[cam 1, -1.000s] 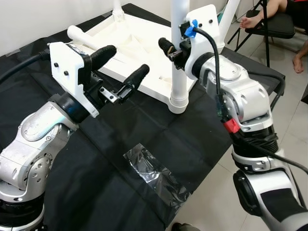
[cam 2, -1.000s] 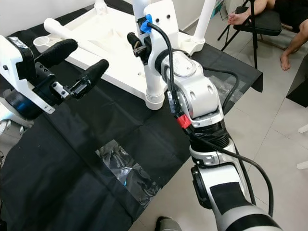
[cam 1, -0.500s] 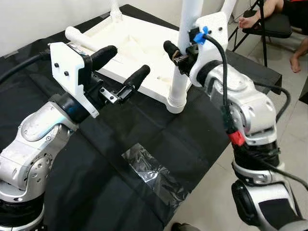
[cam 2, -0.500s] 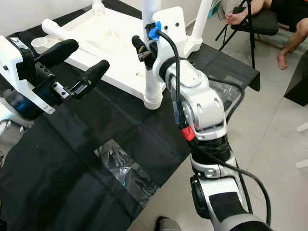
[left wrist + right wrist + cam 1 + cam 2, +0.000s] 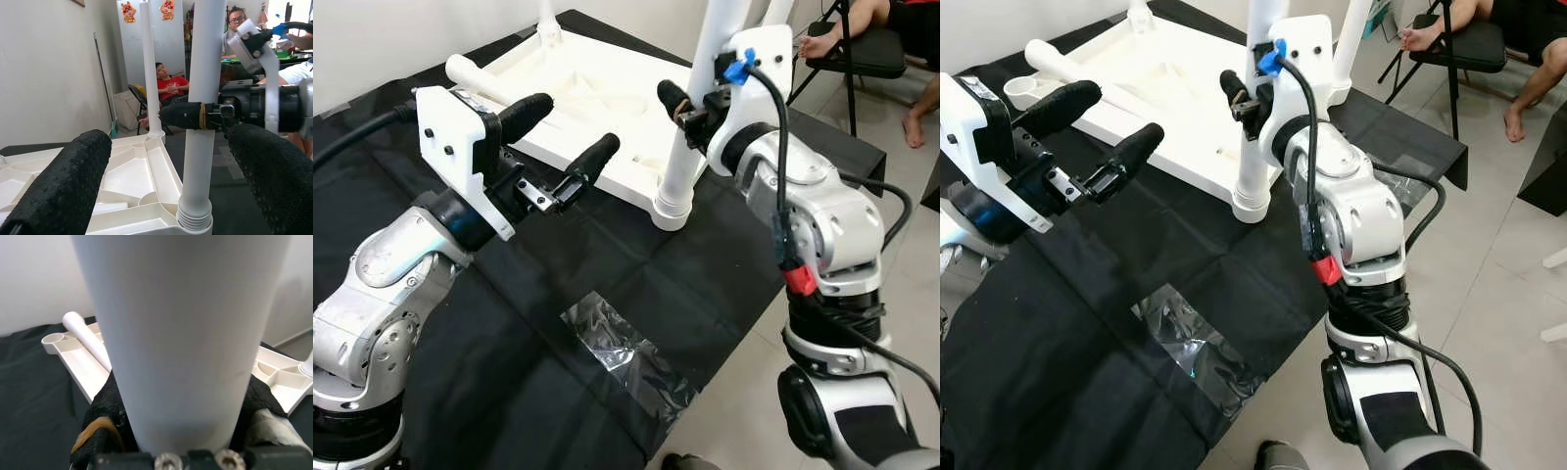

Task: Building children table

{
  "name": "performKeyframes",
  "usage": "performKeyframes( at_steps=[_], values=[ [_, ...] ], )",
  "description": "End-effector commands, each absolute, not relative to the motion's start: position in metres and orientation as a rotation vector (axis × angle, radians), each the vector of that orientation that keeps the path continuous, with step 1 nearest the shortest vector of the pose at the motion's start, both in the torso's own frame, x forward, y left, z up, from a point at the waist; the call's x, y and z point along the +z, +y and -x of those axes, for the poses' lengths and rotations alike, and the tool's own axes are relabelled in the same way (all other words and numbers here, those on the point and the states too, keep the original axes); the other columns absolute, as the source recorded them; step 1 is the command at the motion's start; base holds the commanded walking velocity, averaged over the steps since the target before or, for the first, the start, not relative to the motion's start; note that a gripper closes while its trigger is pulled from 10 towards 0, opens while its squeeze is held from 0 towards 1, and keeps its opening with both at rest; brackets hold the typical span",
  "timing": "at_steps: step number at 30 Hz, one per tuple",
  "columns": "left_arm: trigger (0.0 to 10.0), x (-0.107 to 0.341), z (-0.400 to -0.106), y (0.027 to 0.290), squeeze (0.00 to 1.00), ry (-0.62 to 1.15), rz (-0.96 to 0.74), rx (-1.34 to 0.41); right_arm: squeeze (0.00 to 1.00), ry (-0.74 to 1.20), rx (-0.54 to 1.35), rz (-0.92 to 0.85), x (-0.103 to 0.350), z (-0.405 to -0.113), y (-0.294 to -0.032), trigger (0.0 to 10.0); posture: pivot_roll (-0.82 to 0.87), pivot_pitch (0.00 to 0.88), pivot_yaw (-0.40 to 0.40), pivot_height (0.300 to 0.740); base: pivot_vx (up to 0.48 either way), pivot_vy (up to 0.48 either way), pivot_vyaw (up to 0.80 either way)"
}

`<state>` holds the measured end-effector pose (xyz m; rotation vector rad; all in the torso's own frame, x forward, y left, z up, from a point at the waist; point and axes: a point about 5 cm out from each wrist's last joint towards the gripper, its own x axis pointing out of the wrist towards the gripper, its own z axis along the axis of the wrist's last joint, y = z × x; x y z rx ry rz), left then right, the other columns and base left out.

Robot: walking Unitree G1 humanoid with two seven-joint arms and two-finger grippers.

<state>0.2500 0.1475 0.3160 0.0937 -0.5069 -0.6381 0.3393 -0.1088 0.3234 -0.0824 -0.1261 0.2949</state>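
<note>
Now: right arm gripping leg

White table leg (image 5: pixel 690 147) stands upright in the upturned tabletop (image 5: pixel 597 93) corner; right gripper (image 5: pixel 690 98) reaches forward, pinching it; left gripper (image 5: pixel 553 132) hovers spread wide above black cloth (image 5: pixel 509 323).

Upturned white tabletop ahead of left hand (image 5: pixel 553 142), upright white leg (image 5: pixel 690 147) blocking beyond

No readable text, labels or numbers. Two red decorations (image 5: pixel 148 10) on grey cabinet, upper middle of left wrist view: characters illegible.
</note>
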Motion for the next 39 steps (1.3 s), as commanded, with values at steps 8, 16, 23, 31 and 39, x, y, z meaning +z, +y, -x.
performKeyframes(
  at_steps=[8,16,23,31,39],
  values=[
    [10.0,0.317,-0.248,0.147,0.00,-0.512,-0.103,-0.648,0.00,0.196,0.219,0.059,0.263,-0.354,-0.123,10.0,-0.03,0.238,-0.012,0.740,0.000,0.000,0.00],
    [10.0,0.317,-0.248,0.145,0.00,-0.513,-0.102,-0.651,0.00,0.209,0.207,0.049,0.263,-0.356,-0.124,10.0,-0.03,0.238,-0.013,0.740,0.000,0.000,0.00],
    [10.0,0.318,-0.247,0.145,0.00,-0.512,-0.102,-0.651,0.00,0.218,0.160,0.046,0.264,-0.361,-0.133,10.0,-0.03,0.242,-0.013,0.740,0.000,0.000,0.00],
    [10.0,0.318,-0.247,0.145,0.00,-0.511,-0.103,-0.648,0.00,0.219,0.157,0.051,0.266,-0.364,-0.135,10.0,-0.02,0.245,-0.015,0.740,0.000,0.000,0.00],
    [10.0,0.317,-0.248,0.146,0.00,-0.504,-0.102,-0.637,0.00,0.185,0.164,0.051,0.273,-0.367,-0.137,10.0,-0.03,0.241,-0.018,0.740,0.000,0.000,0.00]
  ],
)
